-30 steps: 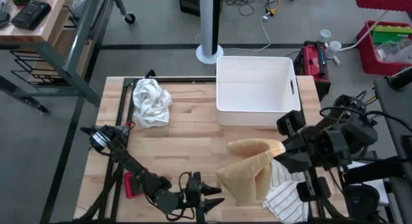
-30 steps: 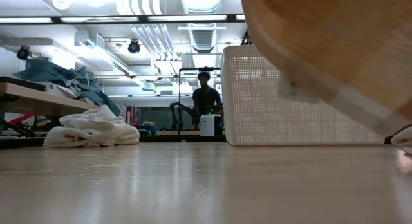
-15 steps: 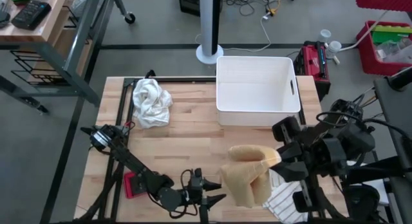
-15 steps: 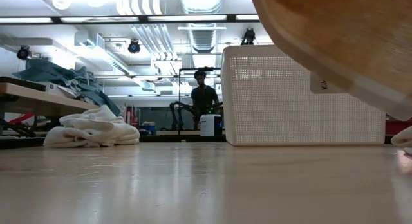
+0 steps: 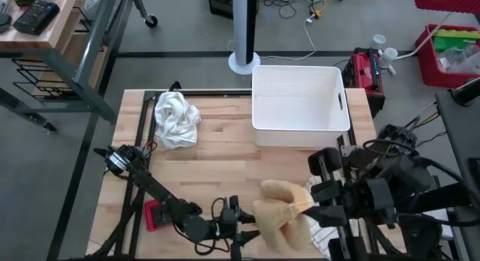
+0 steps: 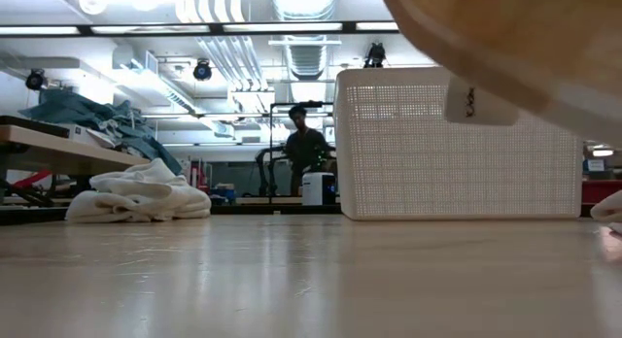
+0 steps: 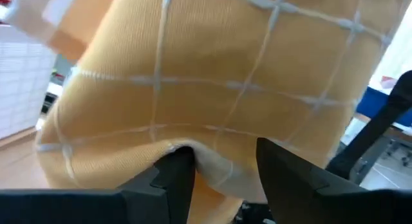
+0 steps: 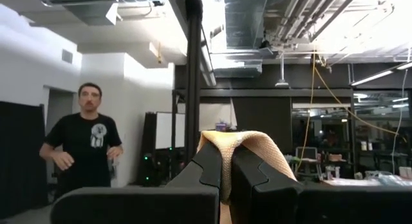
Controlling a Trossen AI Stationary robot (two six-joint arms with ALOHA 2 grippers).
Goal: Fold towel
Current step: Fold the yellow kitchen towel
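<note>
Tan checked towel (image 5: 283, 214), lifted off the table in front of the white bin (image 5: 298, 103), has travelled toward the left gripper (image 5: 241, 229), whose parted fingers now straddle its hem. Right gripper (image 5: 311, 208) stays pinched on a fold. A handover looks close. The towel's white tag (image 6: 480, 101) carries unreadable marks.

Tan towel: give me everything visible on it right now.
The tan towel is soft woven cloth with a pale grid of lines and a white tag, bunched and lifted near the table's front edge. The right gripper is shut on a fold of it. The left gripper has its fingers on either side of a lower edge.
</note>
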